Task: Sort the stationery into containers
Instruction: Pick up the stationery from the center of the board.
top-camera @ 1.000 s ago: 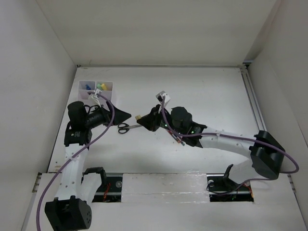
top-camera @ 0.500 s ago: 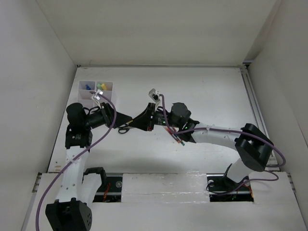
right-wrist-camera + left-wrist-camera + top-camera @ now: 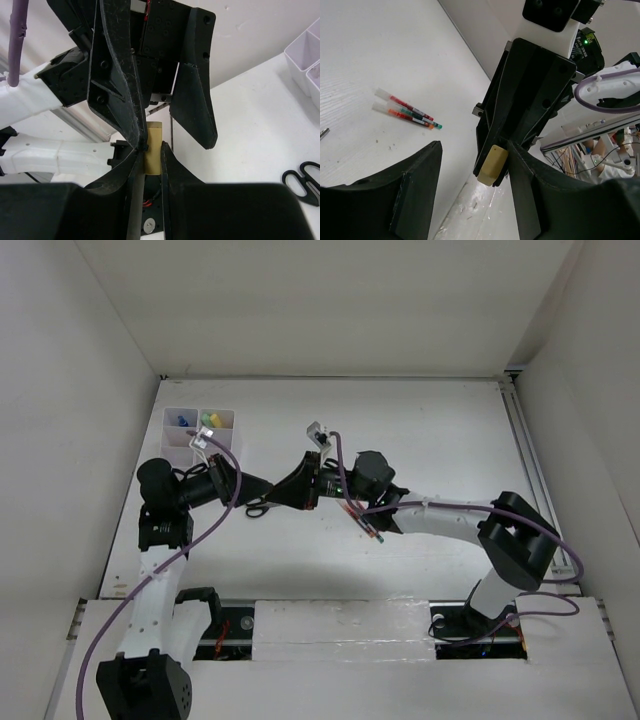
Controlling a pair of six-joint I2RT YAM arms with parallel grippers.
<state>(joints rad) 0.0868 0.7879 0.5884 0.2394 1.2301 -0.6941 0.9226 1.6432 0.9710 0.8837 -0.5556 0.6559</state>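
Narrowing since a second ago, the left claw (image 3: 475, 146) brackets the tan block (image 3: 492, 162), jaws apart, 1 finger just beside it. The right claw (image 3: 150, 148) clamps the block, long axis 12-to-6 along its fingers. Scissors (image 3: 256, 508) lie at 6 o'clock, pens (image 3: 365, 525) at 4, box (image 3: 199, 428) at 10.

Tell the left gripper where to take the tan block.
Take the tan block by its free end, coming straight at the right gripper's tip: only that end sticks out past its fingers, and the left gripper faces it, jaws either side.
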